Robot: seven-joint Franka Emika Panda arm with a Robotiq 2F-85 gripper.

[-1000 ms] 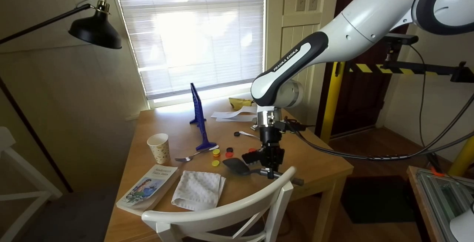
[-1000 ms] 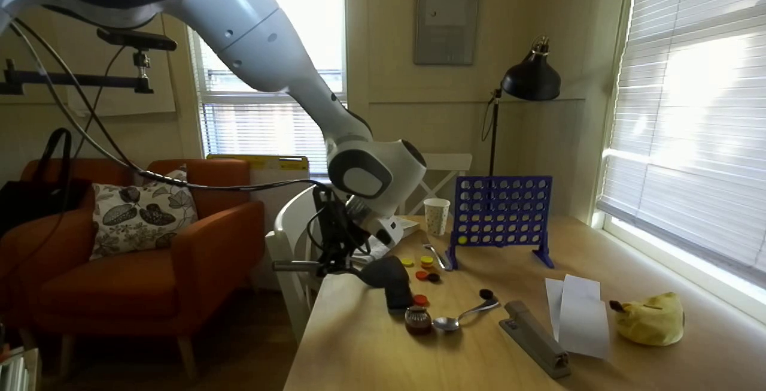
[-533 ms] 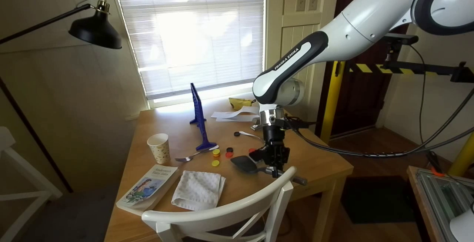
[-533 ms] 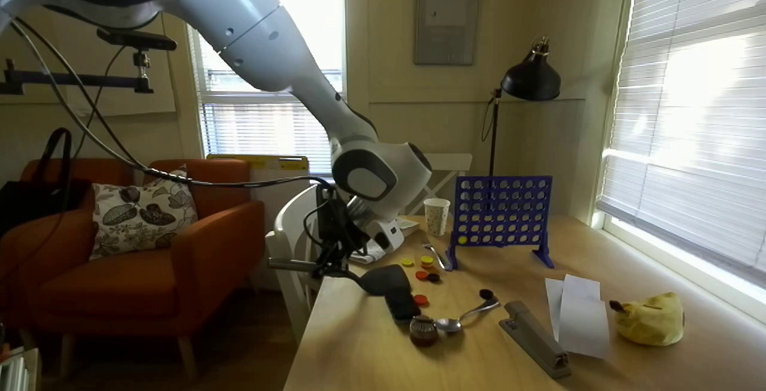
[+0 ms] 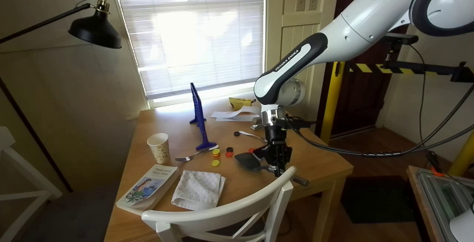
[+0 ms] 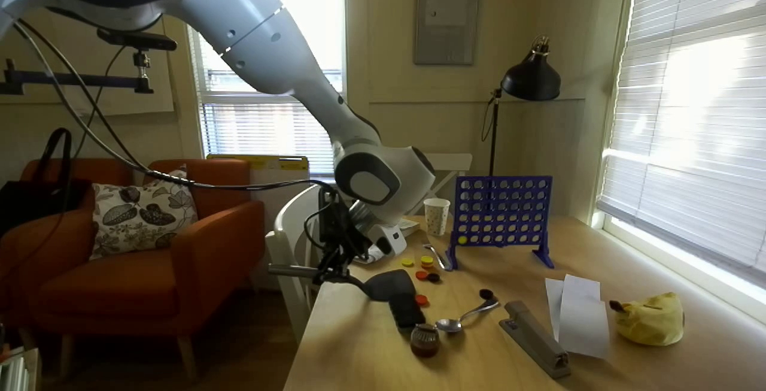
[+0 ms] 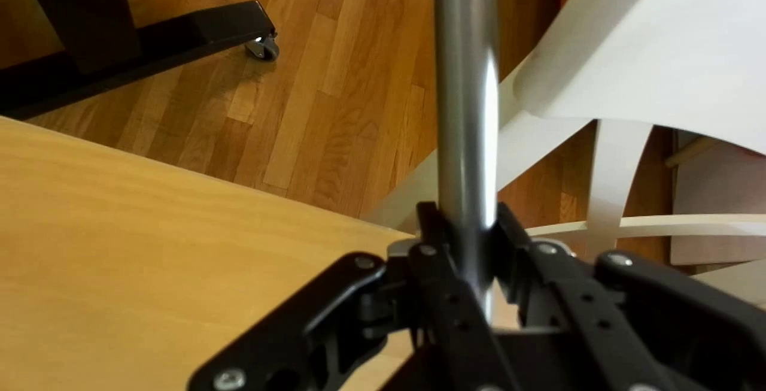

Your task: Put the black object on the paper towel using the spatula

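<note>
My gripper [image 5: 277,171] is shut on the silvery handle [image 7: 468,91] of the spatula at the table's near edge. It also shows in the other views [image 6: 329,274] [image 7: 467,220]. The spatula's dark grey blade [image 5: 248,160] points away from the gripper, low over the table. The black object [image 6: 406,312] lies on the table just past the blade [image 6: 390,285], at its front edge. Whether they touch or overlap I cannot tell. The paper towel, a white folded cloth [image 5: 198,190], lies apart from the blade. The wrist view shows neither blade, black object nor towel.
A small brown jar [image 6: 425,341] stands against or close by the black object, beside a spoon [image 6: 450,324]. A red disc [image 6: 422,300] is near. A white chair back [image 5: 222,216] rises at the table edge. The stapler [image 6: 535,340] and blue rack [image 5: 200,119] stand farther off.
The gripper and spatula have moved away from the towel. The black object and the brown jar have slid the same way along the table, ahead of the blade.
</note>
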